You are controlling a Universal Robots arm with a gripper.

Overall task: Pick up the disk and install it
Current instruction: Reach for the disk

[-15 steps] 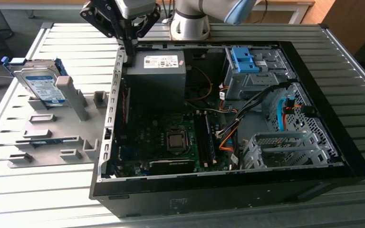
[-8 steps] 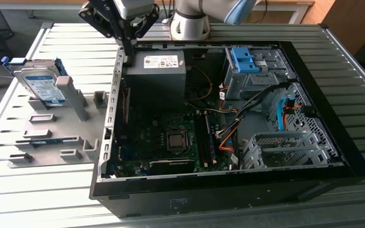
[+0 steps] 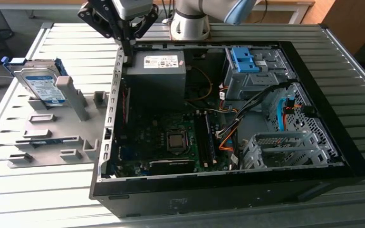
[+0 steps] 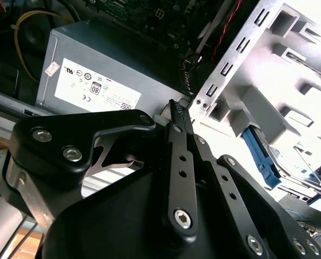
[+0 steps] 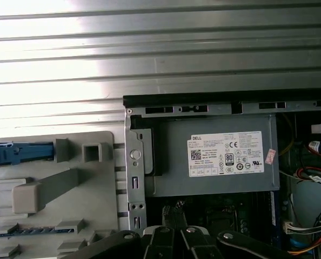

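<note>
The disk [image 3: 40,85], a silver drive with a white-and-blue label and a blue bracket, leans upright in a grey holder [image 3: 55,128] on the exterior view's left. In the first wrist view the disk [image 5: 20,153] appears edge-on as a blue strip, and in the second wrist view its blue edge [image 4: 259,156] shows past the case wall. My gripper [image 3: 127,52] hangs above the back left corner of the open computer case [image 3: 220,185], well apart from the disk. Its fingers are shut with nothing between them, as seen in both wrist views [image 4: 175,110] [image 5: 173,217].
A grey power-supply box [image 3: 157,71] with a white sticker lies right under the gripper. A bare blue bracket [image 3: 243,59] sits in the drive cage at the case's far side. Cables and a motherboard [image 3: 169,140] fill the case. The ribbed metal table [image 3: 43,199] surrounds it.
</note>
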